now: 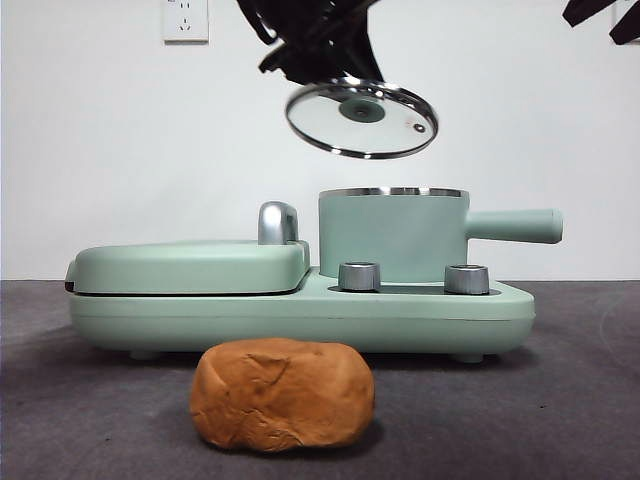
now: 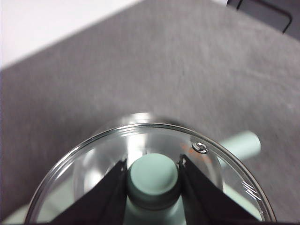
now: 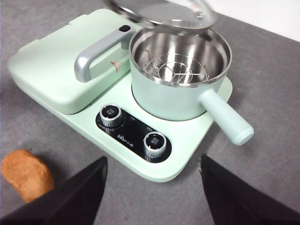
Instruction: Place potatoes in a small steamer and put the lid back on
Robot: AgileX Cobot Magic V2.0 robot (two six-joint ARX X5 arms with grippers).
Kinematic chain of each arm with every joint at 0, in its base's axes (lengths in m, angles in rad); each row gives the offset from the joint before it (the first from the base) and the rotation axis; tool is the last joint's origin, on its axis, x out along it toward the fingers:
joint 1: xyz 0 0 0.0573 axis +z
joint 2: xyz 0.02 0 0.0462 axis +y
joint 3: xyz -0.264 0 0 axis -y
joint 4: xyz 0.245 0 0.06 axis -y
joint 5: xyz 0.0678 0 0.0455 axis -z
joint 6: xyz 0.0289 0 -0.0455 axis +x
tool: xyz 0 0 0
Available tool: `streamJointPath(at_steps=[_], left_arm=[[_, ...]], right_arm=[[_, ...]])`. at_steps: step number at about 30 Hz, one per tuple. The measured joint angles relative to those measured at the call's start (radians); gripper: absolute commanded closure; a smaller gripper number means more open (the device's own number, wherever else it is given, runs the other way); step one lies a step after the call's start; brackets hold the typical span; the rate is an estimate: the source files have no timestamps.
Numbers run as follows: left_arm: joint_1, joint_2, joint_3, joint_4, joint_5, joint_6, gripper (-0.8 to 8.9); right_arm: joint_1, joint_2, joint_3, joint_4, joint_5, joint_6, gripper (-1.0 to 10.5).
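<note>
The left claw (image 2: 153,176) grips the lid (image 1: 361,118) by its knob, holding it tilted in the air above the steamer (image 1: 392,235) so the pot stays open. The right claw (image 3: 153,187) hangs partly open. The brown lump (image 1: 282,394) sits on the bench (image 1: 560,400), in front of the cooker.

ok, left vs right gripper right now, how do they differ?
The left gripper has its jaws shut on the knob of the lid, holding it tilted in the air above the small steamer; the right gripper has its jaws open and holds nothing. The left sits over the pot, while the right hangs back, looking down at the cooker's dials and the brown lump. Both have two black jaws.
</note>
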Motion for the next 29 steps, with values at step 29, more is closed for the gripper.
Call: streamJointPath(at_steps=[29], left_arm=[[0.052, -0.779, -0.658, 0.029, -0.156, -0.058, 8.04]], right_arm=[[0.0, 0.025, 0.0, -0.005, -0.063, -0.008, 6.3]])
